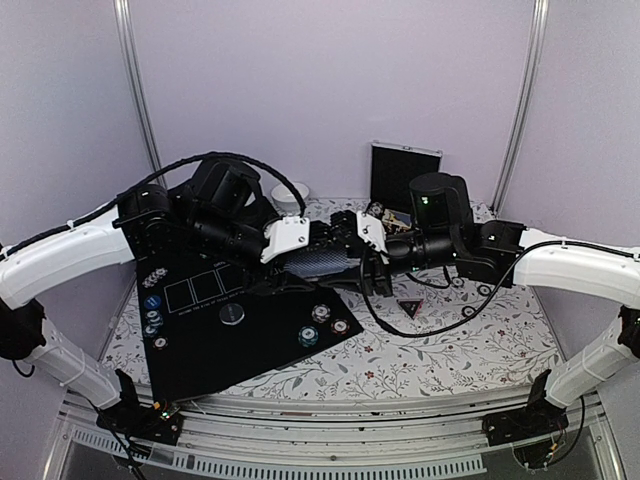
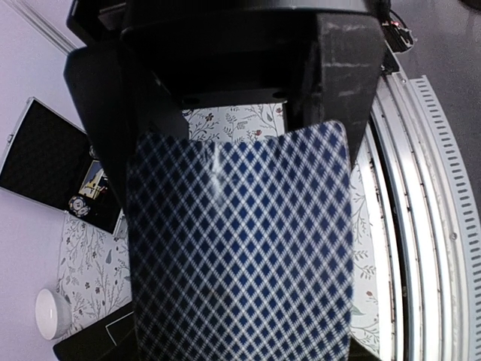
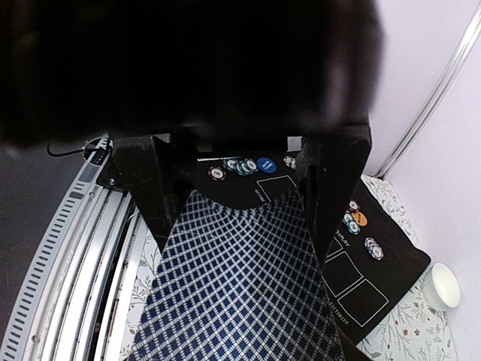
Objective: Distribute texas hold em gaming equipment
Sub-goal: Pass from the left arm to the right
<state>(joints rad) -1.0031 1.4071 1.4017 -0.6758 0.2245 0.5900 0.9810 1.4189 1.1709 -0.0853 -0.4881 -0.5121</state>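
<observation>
The playing card (image 1: 328,262) is hanging above the black mat (image 1: 230,360), patterned back showing; my left fingers (image 2: 346,75) are open at one end and my right fingers (image 3: 331,180) are pinching the other; poker chips (image 1: 320,325) and the grey button (image 1: 232,314) are lying on the mat; the triangular marker (image 1: 410,307) is resting on the floral worktop (image 1: 450,350) just beside it.
</observation>
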